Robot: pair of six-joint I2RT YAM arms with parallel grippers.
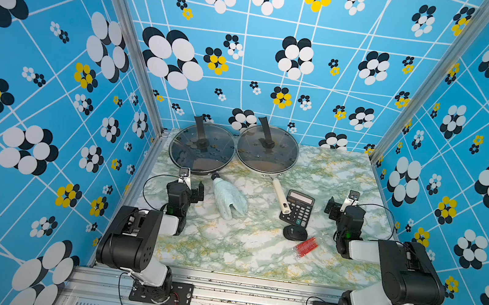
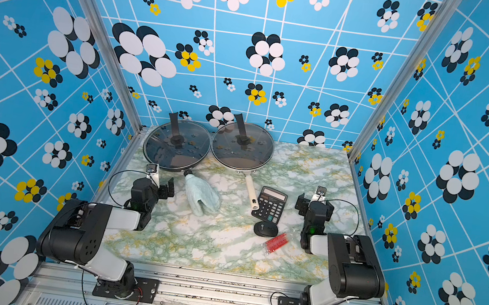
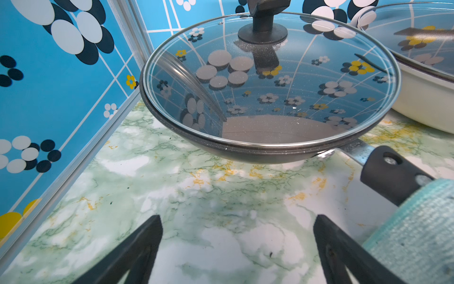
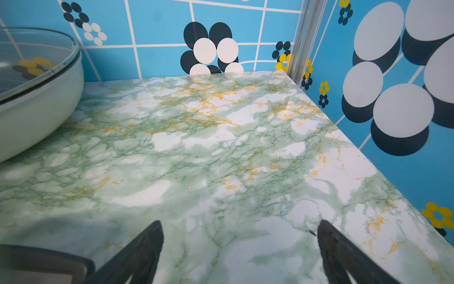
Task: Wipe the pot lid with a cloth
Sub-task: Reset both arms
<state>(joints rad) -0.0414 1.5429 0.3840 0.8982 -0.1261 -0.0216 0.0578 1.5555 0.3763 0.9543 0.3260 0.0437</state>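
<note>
Beside left claw (image 3: 237, 218) | cloth (image 1: 228, 201): mint-green, ribbed, crumpled | left claw spread | right claw (image 4: 240, 222) spread

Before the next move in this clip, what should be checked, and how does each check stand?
1. Left gripper open and empty: ok.
2. Right gripper open and empty: ok.
3. Cloth uncovered on the table, on the left gripper's side: ok.
4. Cloth free of the pans: not ok; one end lies over the dark pan's handle.
5. Glass lids seated on their pans, dark pan's lid and white pan's lid: ok.
6. Which of the two lids is to be wiped: cannot tell.
</note>
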